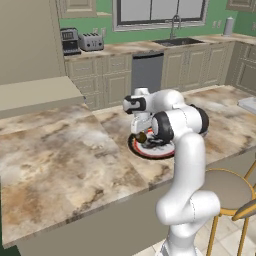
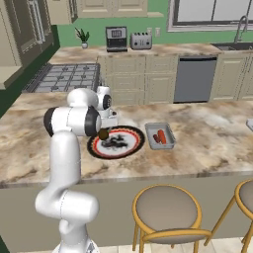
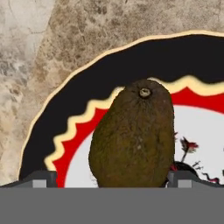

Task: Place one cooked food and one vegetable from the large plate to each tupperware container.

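The gripper point(image 3: 111, 177) hangs over the far-left part of the large plate point(image 2: 129, 132), which lies on the marbled counter point(image 1: 60, 165); its jaws stand spread wide, one tip on each side of a brown, rough-skinned oval item point(image 3: 131, 135) that looks like a kiwi or a small potato. The jaws bracket the item without visibly pressing it, so it is judged not yet gripped, though whether it rests on the plate or is raised just above it cannot be told. This straddling pose suits a closing pinch across the item's narrow width. Just to the right of the plate sits one tupperware container point(image 2: 170, 143), already holding two orange-red pieces point(image 2: 159, 137) whose kind is too small to name. A second container point(image 1: 248, 104) appears as a pale edge far to the right. Placing the plate beside the nearer container keeps each transfer short.
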### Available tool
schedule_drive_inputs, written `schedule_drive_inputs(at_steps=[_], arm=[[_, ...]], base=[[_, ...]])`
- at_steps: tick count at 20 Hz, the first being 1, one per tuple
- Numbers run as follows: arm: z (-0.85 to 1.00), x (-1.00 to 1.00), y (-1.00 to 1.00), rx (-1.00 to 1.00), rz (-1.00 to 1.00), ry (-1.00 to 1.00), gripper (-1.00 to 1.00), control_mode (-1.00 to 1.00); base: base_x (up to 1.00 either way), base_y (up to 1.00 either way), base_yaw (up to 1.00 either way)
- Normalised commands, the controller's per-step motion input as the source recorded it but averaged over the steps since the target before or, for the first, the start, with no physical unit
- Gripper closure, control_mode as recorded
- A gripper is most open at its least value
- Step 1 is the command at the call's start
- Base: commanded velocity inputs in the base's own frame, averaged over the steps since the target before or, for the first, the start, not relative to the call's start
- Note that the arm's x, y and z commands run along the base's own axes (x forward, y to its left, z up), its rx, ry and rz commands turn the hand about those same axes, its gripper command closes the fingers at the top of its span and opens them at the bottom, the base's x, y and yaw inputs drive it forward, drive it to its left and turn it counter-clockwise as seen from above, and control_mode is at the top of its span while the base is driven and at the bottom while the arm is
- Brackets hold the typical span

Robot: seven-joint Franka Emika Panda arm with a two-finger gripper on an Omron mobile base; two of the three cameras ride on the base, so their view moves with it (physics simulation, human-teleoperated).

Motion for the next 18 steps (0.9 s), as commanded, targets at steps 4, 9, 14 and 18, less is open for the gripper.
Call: schedule_drive_inputs(at_steps=[4,9,14,18], arm=[[0.0,0.06,0.0,0.0,0.0,-0.12,-1.0,-1.0],[-0.03,0.02,0.0,0.0,0.0,-0.14,-1.0,-1.0],[-0.21,0.0,0.0,0.0,0.0,-0.05,-1.0,-1.0],[-0.24,0.0,-0.04,0.0,0.0,-0.01,-1.0,-1.0]], base=[[0.0,0.0,0.0],[0.0,0.0,0.0],[0.0,0.0,0.0],[0.0,0.0,0.0]])
